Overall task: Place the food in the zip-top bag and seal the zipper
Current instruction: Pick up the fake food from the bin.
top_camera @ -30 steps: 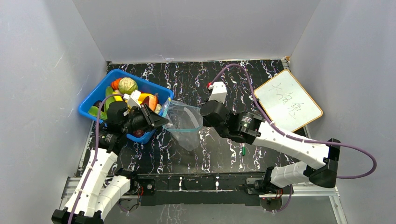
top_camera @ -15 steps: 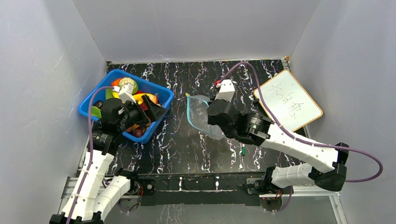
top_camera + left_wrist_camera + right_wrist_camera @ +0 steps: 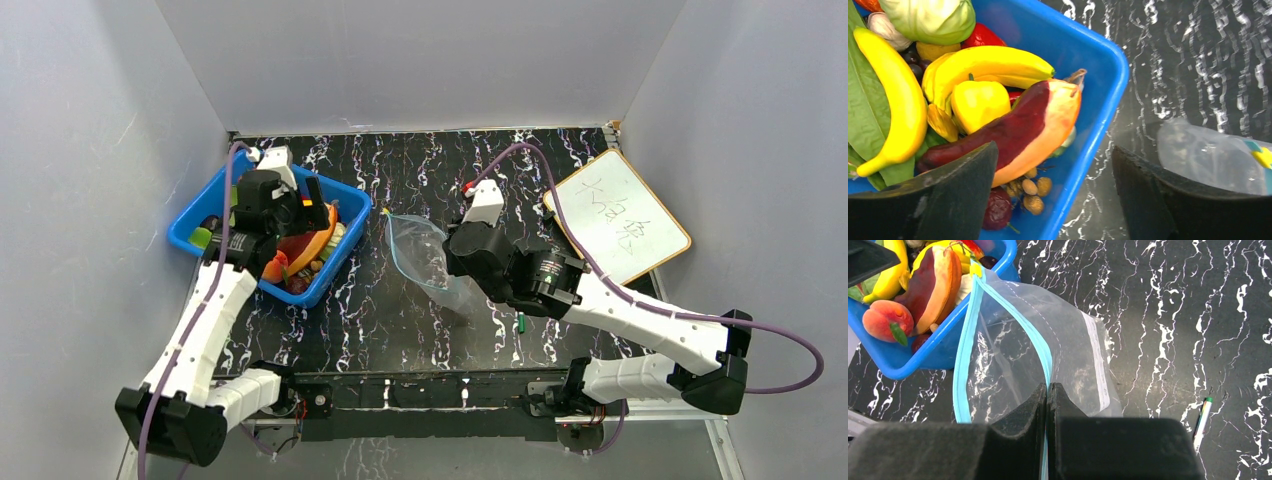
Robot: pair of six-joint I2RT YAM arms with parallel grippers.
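Note:
The food fills a blue bin (image 3: 352, 196): yellow bananas (image 3: 983, 62), a red-and-orange fruit slice (image 3: 1043, 120), a pale cabbage (image 3: 928, 17), a peach (image 3: 885, 320) and small brown nuts (image 3: 1030, 192). My left gripper (image 3: 1053, 160) hangs open over the bin's right side, holding nothing; from above, the left gripper (image 3: 312, 203) sits over the fruit. The clear zip-top bag (image 3: 425, 255) hangs just right of the bin. My right gripper (image 3: 1047, 387) is shut on the bag's teal zipper (image 3: 968, 340) edge. The bag (image 3: 1013, 355) gapes open toward the bin and looks empty.
A small green pen (image 3: 521, 322) lies on the black marbled table right of the bag, below my right arm. A whiteboard (image 3: 615, 215) with writing leans at the back right. Grey walls close in three sides.
My left gripper let go of the bag's edge, opened, and swung back over the bin. The right gripper kept hold of the bag and barely moved.

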